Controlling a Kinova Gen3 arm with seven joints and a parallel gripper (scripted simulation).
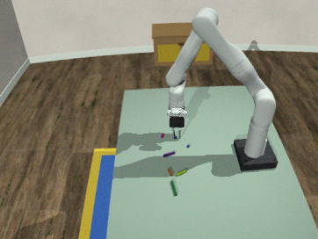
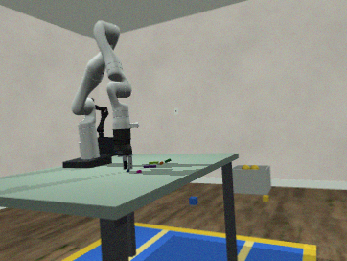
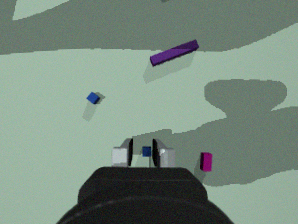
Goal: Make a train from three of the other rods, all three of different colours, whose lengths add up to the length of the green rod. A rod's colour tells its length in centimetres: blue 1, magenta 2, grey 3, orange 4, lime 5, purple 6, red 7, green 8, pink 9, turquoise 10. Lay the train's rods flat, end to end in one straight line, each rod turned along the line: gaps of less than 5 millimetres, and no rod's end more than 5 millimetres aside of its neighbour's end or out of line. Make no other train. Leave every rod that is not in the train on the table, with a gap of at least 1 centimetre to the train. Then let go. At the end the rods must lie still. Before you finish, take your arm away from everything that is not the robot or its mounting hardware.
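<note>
A small blue rod (image 3: 146, 151) sits on the table (image 1: 246, 206) directly between the fingers of the gripper (image 3: 144, 155), with a sliver of daylight on either side: the jaws stand partly parted and grip nothing. Just to the gripper's right in the wrist view lies the magenta rod (image 3: 206, 162), near the blue one but apart from it, its long axis running roughly away from the camera. A second blue rod (image 3: 93, 98) rests farther off on the other side, and the purple rod (image 3: 174, 52) lies slantwise well beyond. In the top view, the orange rod (image 1: 170, 171), lime rod (image 1: 182, 172) and green rod (image 1: 174, 188) cluster nearer the table's front. The blue-and-magenta pairing looks unfinished; closing that gap seems to be the next concern.
</note>
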